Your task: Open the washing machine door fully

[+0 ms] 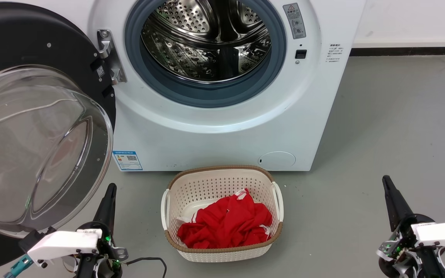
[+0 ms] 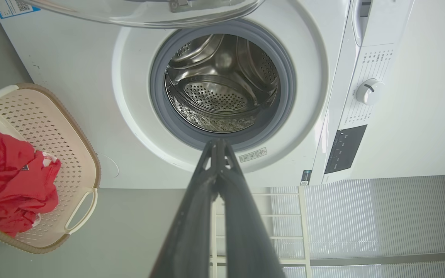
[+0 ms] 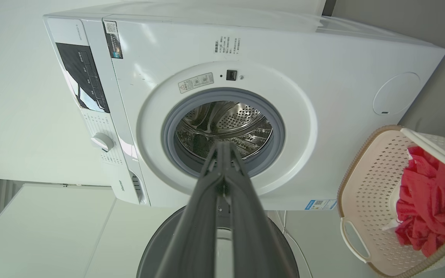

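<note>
Washing machine door (image 1: 33, 50) hangs wide at 10 o'clock, steel drum (image 1: 207, 42) exposed. My left gripper (image 1: 111, 188) and right gripper (image 1: 385, 180) clenched, empty. If door needs more swing: left fingertips nudge it toward 9, slowly.

Laundry area: white washing machine (image 1: 207, 146), basket (image 1: 222, 169) of red clothes (image 1: 226, 224), grey floor (image 1: 381, 135).

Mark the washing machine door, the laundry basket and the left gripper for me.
washing machine door (image 1: 41, 150): head view, on the clear glass bowl window.
laundry basket (image 1: 222, 168): head view, on its brown far rim.
left gripper (image 1: 111, 188): head view, at the tips of its closed fingers.
</note>
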Controlling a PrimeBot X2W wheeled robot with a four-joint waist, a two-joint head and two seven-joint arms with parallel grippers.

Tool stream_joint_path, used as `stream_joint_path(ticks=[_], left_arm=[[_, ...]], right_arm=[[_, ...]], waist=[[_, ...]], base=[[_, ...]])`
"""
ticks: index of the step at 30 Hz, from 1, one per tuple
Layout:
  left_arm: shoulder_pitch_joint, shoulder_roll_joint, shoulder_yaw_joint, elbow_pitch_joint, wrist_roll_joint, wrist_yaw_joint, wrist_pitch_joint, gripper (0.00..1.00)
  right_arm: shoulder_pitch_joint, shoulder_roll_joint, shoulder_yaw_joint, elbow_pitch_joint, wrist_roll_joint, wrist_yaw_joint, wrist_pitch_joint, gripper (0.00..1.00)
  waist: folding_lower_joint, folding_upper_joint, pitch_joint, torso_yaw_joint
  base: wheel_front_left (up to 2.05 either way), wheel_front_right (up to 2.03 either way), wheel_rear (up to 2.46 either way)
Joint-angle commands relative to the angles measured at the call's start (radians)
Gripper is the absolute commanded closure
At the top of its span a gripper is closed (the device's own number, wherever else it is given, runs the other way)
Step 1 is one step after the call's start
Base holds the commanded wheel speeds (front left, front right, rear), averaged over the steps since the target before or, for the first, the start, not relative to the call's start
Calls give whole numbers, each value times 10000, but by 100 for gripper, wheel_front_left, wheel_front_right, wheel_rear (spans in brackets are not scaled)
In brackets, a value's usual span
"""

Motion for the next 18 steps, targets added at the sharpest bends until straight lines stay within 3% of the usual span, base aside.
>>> stream_joint_path(ticks=[1,18], left_arm=[[-80,-10,45,14,-166,-63,66,100],[-101,-33,128,62,-877,-124,241,100]], right_arm=[[-181,-1,-28,25,202,-3,61,100],[-218,39,-139,92,878,-3,245,100]], waist=[[0,-1,-3,1],[0,-1,-32,6]], base=[[0,0,0],[0,0,0]])
